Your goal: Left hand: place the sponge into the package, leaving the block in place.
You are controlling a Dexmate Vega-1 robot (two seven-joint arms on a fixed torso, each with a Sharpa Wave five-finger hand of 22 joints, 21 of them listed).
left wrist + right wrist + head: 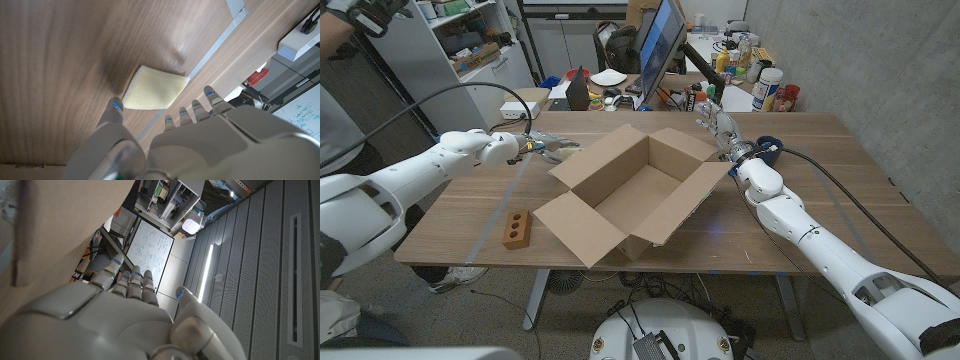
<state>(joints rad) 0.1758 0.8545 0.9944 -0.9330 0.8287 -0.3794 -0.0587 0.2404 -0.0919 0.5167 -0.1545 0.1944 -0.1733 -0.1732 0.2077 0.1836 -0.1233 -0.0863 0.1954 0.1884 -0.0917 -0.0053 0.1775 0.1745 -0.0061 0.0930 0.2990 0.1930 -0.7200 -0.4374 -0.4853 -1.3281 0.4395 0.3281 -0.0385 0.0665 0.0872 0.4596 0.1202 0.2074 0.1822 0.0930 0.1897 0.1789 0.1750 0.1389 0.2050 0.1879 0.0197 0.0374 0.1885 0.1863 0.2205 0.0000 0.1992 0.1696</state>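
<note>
Wooden table (800,215) carries an open package (630,195); left hand (542,148), released, hovers over sponge (154,89) beside it.

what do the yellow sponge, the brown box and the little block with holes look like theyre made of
Pale yellow square sponge: soft open-cell foam, by its pitted matte surface. Open brown box: plain cardboard, matte, with creased flaps. Reddish-brown block with three holes: possibly wood or fired clay; too small to tell.

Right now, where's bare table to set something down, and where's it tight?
Free: the near-right tabletop between the cardboard box and the right arm, and the wood between the brown block and the left robot hand. Tight: the left robot hand's patch beside the box flap, where the sponge lies.
</note>
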